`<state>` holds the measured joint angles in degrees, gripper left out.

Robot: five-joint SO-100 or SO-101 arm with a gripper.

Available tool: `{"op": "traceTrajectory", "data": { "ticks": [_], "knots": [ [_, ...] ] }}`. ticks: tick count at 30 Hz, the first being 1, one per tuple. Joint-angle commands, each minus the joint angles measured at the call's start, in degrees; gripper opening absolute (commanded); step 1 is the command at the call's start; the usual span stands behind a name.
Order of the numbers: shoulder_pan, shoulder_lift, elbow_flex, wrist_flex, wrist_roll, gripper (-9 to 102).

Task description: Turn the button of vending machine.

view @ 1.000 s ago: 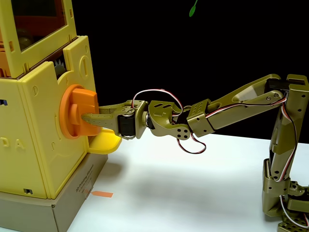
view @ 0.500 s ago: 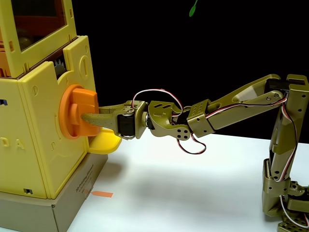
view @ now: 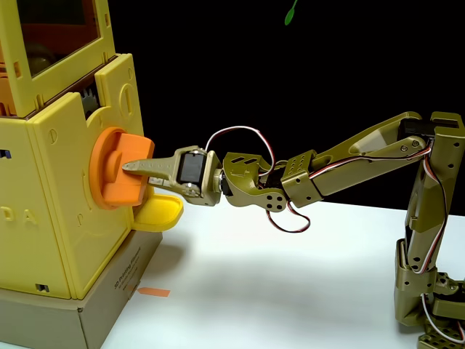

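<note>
In the fixed view the tall yellow vending machine (view: 62, 218) fills the left side, its orange-tinted window at the top. On its right face sits the orange button (view: 116, 171), a round disc with a raised bar that now leans off vertical. My olive-green gripper (view: 131, 167) reaches in from the right and is shut on that bar, one finger (view: 149, 166) lying across its front. The finger behind the bar is hidden. The wrist is rolled, so the black servo faces up and toward the camera.
A small yellow tray (view: 158, 213) juts out just under the button and my gripper. The machine stands on a brown cardboard box (view: 87, 313) with an orange tape mark (view: 154, 292) beside it. The arm's base (view: 429, 291) is at far right on the white table.
My wrist has rolled while gripping, and the button's bar has turned with it from near upright to a tilted angle. The yellow tray is more exposed now.
</note>
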<state>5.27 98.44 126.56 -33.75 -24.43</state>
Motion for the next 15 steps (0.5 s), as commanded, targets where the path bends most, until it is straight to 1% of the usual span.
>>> {"op": "traceTrajectory", "data": {
  "ticks": [1,8,11,12,15],
  "knots": [
    [1.14,4.04,-2.37,-0.18,21.27,-1],
    [1.93,4.31,-2.46,1.32,64.86,-1],
    [2.99,4.39,-2.46,2.64,89.74,-1],
    [3.34,4.39,-2.37,2.90,96.42,-1],
    [3.87,4.39,-2.90,4.04,110.65,-1]
  ]
}}
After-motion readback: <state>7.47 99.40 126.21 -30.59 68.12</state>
